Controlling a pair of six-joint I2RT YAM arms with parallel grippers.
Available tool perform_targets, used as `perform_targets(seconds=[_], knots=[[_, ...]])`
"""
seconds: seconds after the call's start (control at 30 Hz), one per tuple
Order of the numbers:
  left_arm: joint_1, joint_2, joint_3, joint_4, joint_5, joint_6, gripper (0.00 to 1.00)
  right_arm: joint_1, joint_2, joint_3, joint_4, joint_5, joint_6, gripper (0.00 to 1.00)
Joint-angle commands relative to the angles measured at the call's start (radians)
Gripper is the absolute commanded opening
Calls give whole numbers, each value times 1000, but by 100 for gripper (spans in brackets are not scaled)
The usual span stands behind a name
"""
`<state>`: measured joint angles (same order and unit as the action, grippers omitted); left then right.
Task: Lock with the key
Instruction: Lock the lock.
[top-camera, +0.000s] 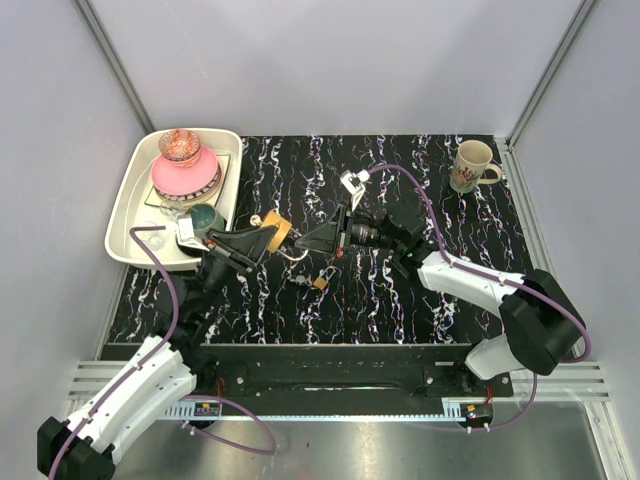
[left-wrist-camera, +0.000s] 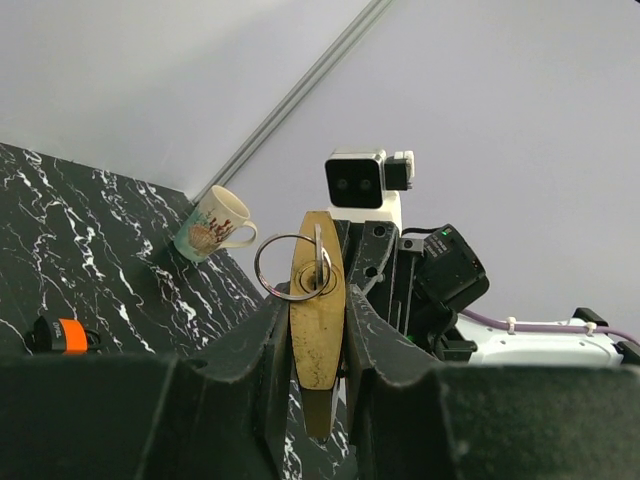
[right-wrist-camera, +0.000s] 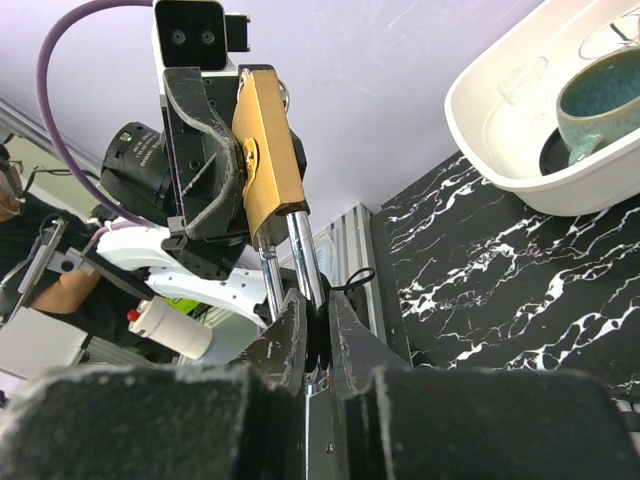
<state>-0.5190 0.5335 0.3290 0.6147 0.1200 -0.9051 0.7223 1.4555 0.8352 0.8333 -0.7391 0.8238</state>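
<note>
Small orange object idle on the worktop, near its middle; locking not begun.
Left gripper (left-wrist-camera: 318, 300) clamps the brass padlock (left-wrist-camera: 318, 345) by its body, a key ring (left-wrist-camera: 285, 268) at its end; right gripper (right-wrist-camera: 315, 305) pinches the shackle (right-wrist-camera: 303, 255). Padlock is steadied between both arms, with the key by the look of it already in its keyhole.

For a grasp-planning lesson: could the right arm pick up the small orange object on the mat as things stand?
Probably not yet. The right gripper is shut on the shackle of the brass padlock that the left gripper holds. The small orange object lies uncovered on the mat, so releasing first should free the way.
</note>
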Motion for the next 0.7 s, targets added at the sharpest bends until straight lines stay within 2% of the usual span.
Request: perform_targets(seconds=[0.0, 0.67], knots=[[10, 23, 70, 103, -25, 45, 0, 5, -41, 15, -23, 20, -23, 0], [10, 86, 93, 34, -16, 43, 0, 8, -43, 21, -26, 20, -48, 0]])
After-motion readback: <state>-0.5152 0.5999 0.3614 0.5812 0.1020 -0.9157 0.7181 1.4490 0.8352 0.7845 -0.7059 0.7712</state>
